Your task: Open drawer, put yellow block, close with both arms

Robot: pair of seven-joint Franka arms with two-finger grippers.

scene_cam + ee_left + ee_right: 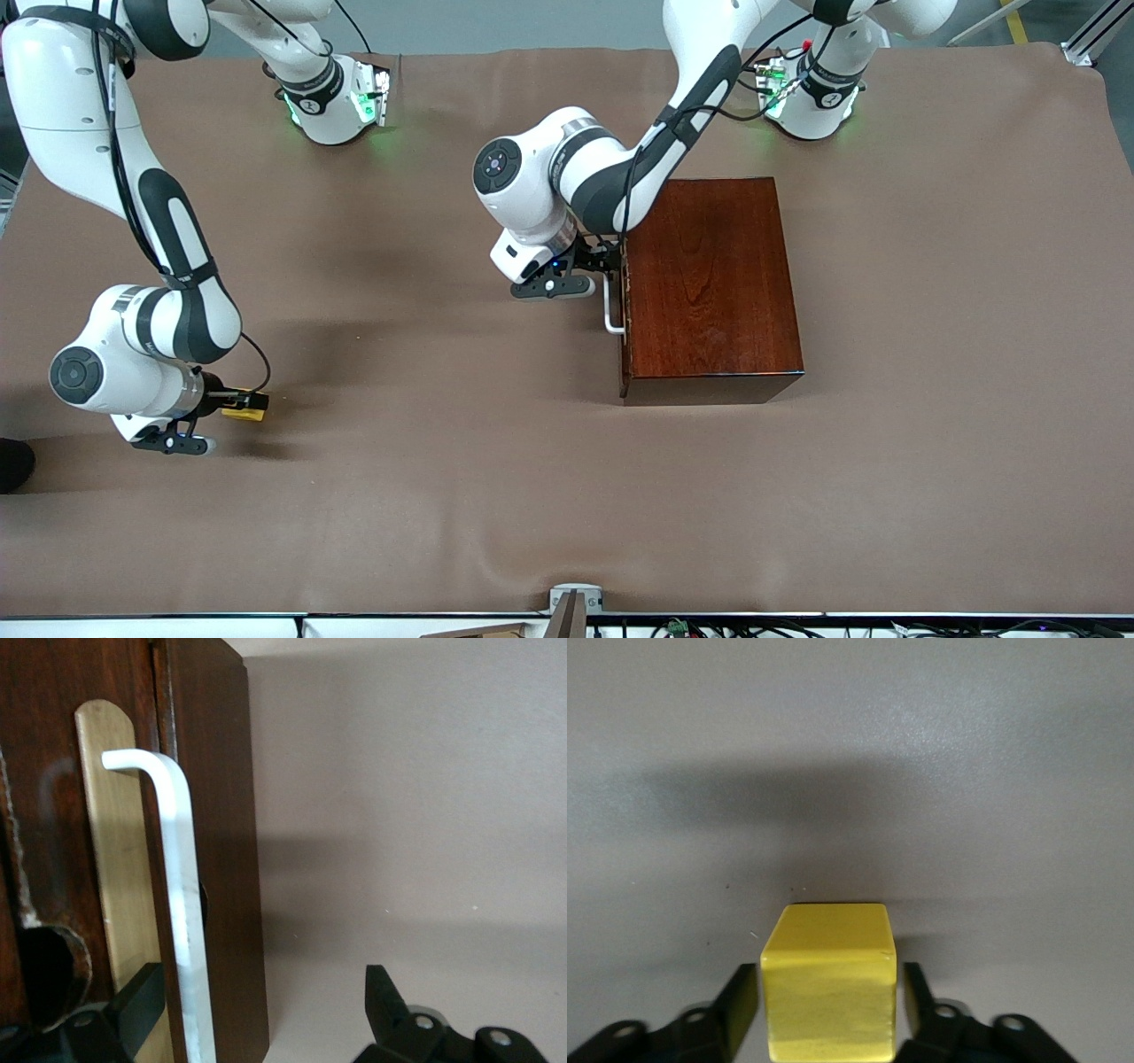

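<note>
The drawer (624, 292) sits shut in the dark reddish-brown wooden box (713, 283), its white bar handle (611, 310) facing the right arm's end of the table. My left gripper (611, 261) is at that handle (182, 886) and stands open (261, 979): one finger (133, 1001) is between the bar and the drawer's front, the other (383, 1001) is well clear of it. The yellow block (248, 408) rests on the table near the right arm's end. My right gripper (232, 406) is down around the block (828, 948), its fingers (740, 1001) close against the block's two sides.
The brown tablecloth (461, 461) covers the whole table. The two arm bases (341, 102) (811, 97) stand with green lights at the edge farthest from the front camera. A small grey bracket (574, 601) sits at the nearest edge.
</note>
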